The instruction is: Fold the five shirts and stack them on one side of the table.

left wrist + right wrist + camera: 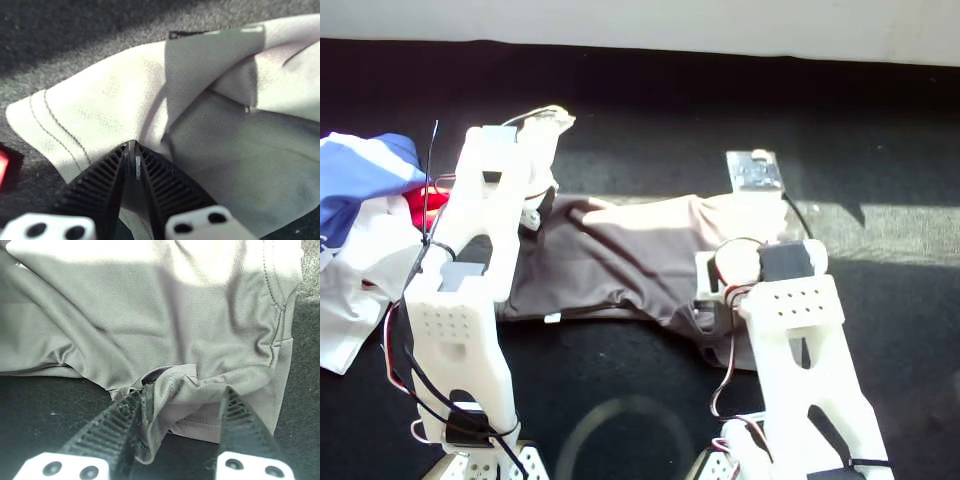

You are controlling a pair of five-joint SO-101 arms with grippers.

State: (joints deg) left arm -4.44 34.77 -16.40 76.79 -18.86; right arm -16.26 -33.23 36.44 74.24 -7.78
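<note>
The left fingers (107, 175), black and ribbed, are clenched on the grey mesh-knit shirt (225, 150). Their tips meet with a fold of the cloth pinched between them, close to a corner hemmed with a double line of stitching. The right fingers (120, 420) are released and spread apart over a bunched edge of the same shirt. One finger touches the gathered cloth, the other stands just beside it, and nothing is grasped. In the high view the shirt (620, 265) lies on the black fabric-covered table (720, 100), near its middle. It is stretched sideways between the white left arm (470, 270) and the white right arm (800, 330). Condition of the shirt: unfolded, not flat, and creased throughout. A loose fold is turned over near the left fingers, and the cloth is puckered at the edge under the right fingers. Its far part is in bright sunlight and its near part in shade. A heap of unfolded garments lies at the left side of the table, beside the left arm. It consists of a blue and white cloth (360, 180) at the far end, a crumpled white cloth (360, 270) nearer, and a red cloth (425, 205) next to the arm. Whether the grey shirt touches this heap cannot be determined, as the left arm covers the junction.
</note>
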